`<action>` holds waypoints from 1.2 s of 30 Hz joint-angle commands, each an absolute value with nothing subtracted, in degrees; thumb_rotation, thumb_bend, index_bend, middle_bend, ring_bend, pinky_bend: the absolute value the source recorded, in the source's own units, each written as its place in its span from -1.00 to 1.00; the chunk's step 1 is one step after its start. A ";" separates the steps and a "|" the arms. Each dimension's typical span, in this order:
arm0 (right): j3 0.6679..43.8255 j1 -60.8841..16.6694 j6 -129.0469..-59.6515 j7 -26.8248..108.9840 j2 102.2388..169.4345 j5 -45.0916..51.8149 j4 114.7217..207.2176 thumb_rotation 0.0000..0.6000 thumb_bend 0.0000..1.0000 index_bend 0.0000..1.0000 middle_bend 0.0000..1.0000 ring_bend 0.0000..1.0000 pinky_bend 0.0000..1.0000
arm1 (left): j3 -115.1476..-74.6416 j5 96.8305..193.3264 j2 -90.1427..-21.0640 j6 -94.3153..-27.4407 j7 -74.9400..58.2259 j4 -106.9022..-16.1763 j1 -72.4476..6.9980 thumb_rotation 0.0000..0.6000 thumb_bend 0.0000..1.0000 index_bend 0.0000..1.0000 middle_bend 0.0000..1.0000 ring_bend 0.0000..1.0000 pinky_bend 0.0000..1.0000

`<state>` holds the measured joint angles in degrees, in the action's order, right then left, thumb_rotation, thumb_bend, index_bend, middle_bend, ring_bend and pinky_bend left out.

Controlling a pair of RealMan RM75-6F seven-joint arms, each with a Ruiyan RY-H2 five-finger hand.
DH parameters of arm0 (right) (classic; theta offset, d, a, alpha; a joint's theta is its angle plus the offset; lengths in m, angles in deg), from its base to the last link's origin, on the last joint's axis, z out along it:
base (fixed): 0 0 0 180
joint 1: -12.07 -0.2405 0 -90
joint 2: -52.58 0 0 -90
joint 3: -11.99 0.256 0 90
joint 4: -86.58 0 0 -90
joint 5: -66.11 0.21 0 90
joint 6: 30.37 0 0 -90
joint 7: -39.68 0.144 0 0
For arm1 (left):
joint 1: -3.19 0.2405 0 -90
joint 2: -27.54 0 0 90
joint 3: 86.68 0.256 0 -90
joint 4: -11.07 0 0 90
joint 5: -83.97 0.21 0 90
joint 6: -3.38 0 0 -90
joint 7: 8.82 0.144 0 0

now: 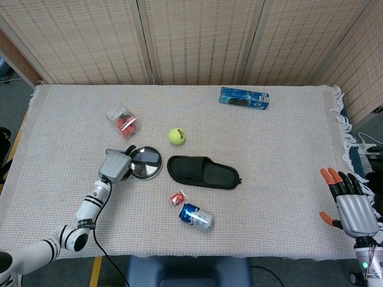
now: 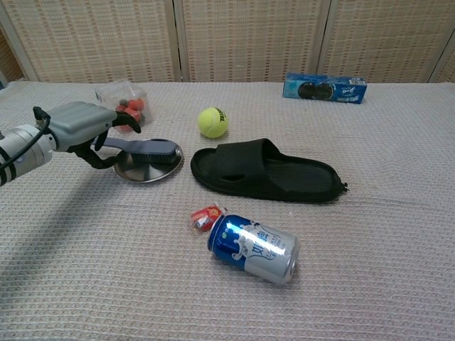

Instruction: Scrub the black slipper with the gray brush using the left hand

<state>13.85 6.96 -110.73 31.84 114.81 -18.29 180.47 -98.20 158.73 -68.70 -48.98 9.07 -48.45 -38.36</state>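
Observation:
The black slipper [image 1: 203,171] [image 2: 266,170] lies flat mid-table, toe to the left. The gray brush [image 2: 151,148] [image 1: 145,157] rests across a small metal plate [image 2: 146,172] just left of the slipper. My left hand [image 2: 85,129] [image 1: 115,165] is at the brush's handle, which passes between its spread fingers and thumb; the brush still lies on the plate. My right hand [image 1: 350,206] hovers off the table's right edge, fingers spread and empty, seen only in the head view.
A tennis ball [image 2: 212,121] sits behind the slipper. A blue can [image 2: 252,247] lies on its side with a red wrapper [image 2: 205,217] in front of the slipper. A clear box of red pieces [image 2: 122,103] stands behind my left hand. A blue packet [image 2: 324,87] lies at the back.

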 commanded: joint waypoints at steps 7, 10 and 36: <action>13.91 6.99 -110.42 31.89 114.46 -17.65 180.71 1.00 -0.86 -1.00 -1.00 -1.00 -1.00 | -97.73 158.30 -73.12 -47.75 9.42 -41.37 -41.08 1.00 -0.22 -0.67 -0.66 0.11 1.00; 13.85 6.97 -110.18 31.84 114.30 -17.48 180.89 1.00 -0.86 -1.00 -1.00 -1.00 -1.00 | -97.20 158.84 -74.30 -47.82 9.24 -39.35 -41.60 1.00 -0.22 -0.65 -0.63 0.12 1.00; 13.66 6.73 -108.78 31.81 113.40 -16.34 181.90 1.00 -0.86 -1.00 -1.00 -1.00 -1.00 | -95.62 161.62 -80.50 -49.91 5.65 -27.76 -43.80 1.00 -0.22 -0.25 -0.33 0.17 1.00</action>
<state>13.66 6.74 -108.80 31.83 113.39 -16.35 181.89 -95.72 161.47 -80.38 -49.74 5.79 -27.91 -43.80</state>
